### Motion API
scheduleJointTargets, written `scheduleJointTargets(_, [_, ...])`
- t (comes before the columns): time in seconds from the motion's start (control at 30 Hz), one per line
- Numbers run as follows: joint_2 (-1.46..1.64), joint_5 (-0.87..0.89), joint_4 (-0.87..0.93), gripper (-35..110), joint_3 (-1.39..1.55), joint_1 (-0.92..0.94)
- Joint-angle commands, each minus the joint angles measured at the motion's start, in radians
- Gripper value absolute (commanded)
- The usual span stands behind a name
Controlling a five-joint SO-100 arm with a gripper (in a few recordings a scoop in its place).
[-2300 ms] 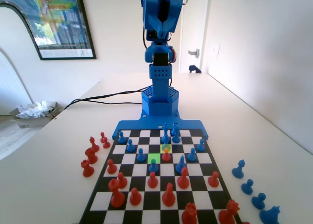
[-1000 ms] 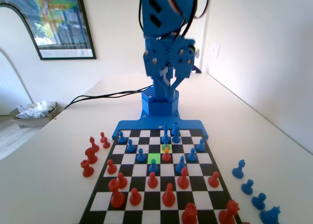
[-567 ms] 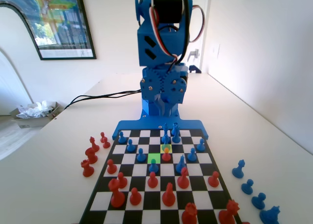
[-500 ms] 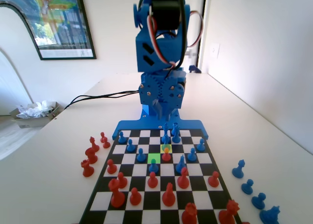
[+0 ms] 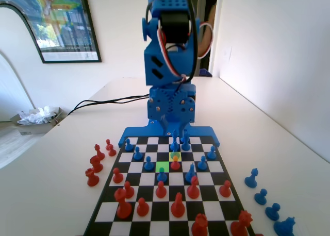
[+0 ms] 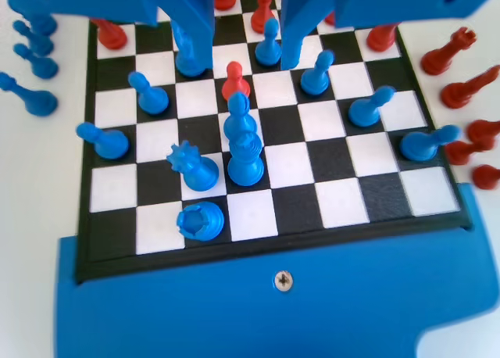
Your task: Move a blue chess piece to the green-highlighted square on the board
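The board (image 5: 154, 211) lies in front of the blue arm. Its green-highlighted square (image 5: 162, 166) is bare. A yellow-lit square (image 5: 175, 154) lies just behind it to the right, and a red pawn (image 5: 175, 163) stands at that square's front. Small blue chess pieces stand close by: one (image 5: 148, 164) left of the green square, one (image 5: 162, 175) just in front of it. My gripper (image 5: 171, 129) hangs open over the board's far rows. In the wrist view the gripper (image 6: 246, 61) holds nothing, and the red pawn (image 6: 233, 80) and a blue pawn (image 6: 268, 49) show below the gap.
Tall blue pieces (image 6: 246, 159) cluster on the rows nearest the arm, below the gripper. Red pieces (image 5: 178, 205) fill the near rows. Captured red pieces (image 5: 95, 164) stand off the board's left side, blue ones (image 5: 261, 196) off its right. A black cable (image 5: 111, 104) runs across the table.
The arm has folded down from upright, bringing the gripper low over the board's far rows. No piece has moved.
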Motion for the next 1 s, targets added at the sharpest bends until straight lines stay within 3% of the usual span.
scheduleJointTargets(0.0, [0.003, -0.020, -0.044, 12, 0.031, -0.014])
scheduleJointTargets(0.97, [-0.121, -0.077, -0.238, 10, 0.107, -0.025])
